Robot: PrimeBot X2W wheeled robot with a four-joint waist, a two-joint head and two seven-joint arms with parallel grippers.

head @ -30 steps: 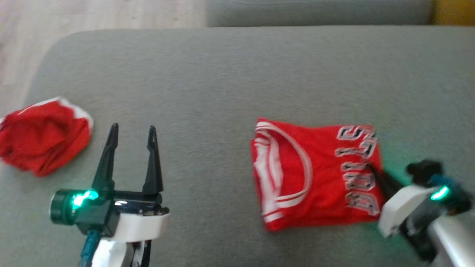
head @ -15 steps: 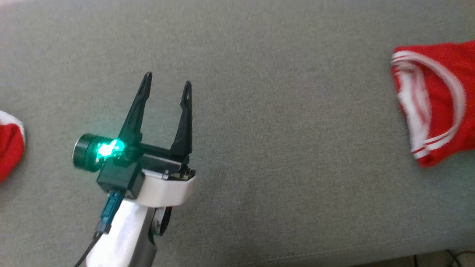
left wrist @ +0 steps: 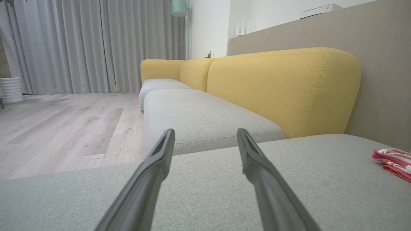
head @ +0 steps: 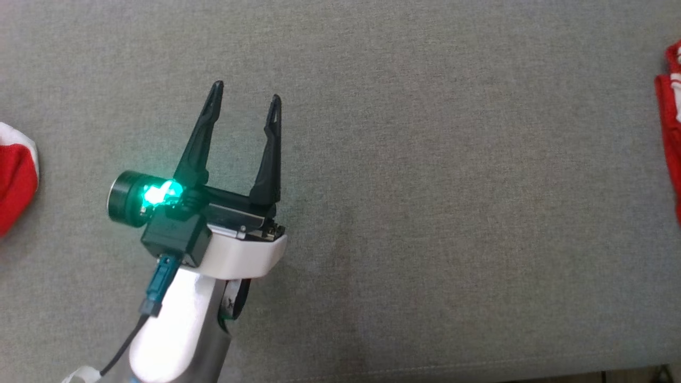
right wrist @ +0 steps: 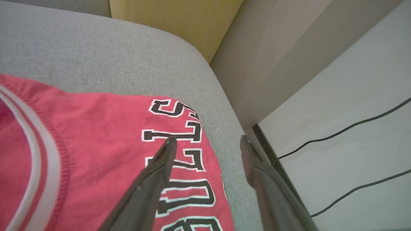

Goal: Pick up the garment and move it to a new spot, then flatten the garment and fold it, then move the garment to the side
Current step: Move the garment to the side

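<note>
The garment (right wrist: 96, 144) - a red jersey with white trim and black block letters outlined in white - is lying folded and flat on the gray cushion (right wrist: 96, 57), filling the lower left of the right wrist view. The right gripper (right wrist: 208, 138) is holding its two dark fingers spread apart with nothing between them. The finger on the left of that frame is hanging over the lettering and the other over the cushion's rounded edge; whether either tip is touching cloth I cannot tell. Beyond that edge, at the right of the frame, two thin black cables (right wrist: 346, 131) are running across a pale wall (right wrist: 353, 80), and a yellow backrest (right wrist: 179, 22) is showing at the top.

In the head view the left gripper (head: 246, 91) is sitting left of centre, fingers pointing up the frame and standing wide, gripping nothing, over bare gray upholstery. A green light (head: 159, 192) is glowing at its base. The jersey is showing as a red sliver at the right edge - well apart from this gripper. A second red cloth (head: 16, 181) (white-edged, bunched) is peeking in at the left edge.

The left wrist view is looking along those parted fingers across the cushion, with the folded jersey at the far right and gray curtains (left wrist: 96, 45) at the upper left.
</note>
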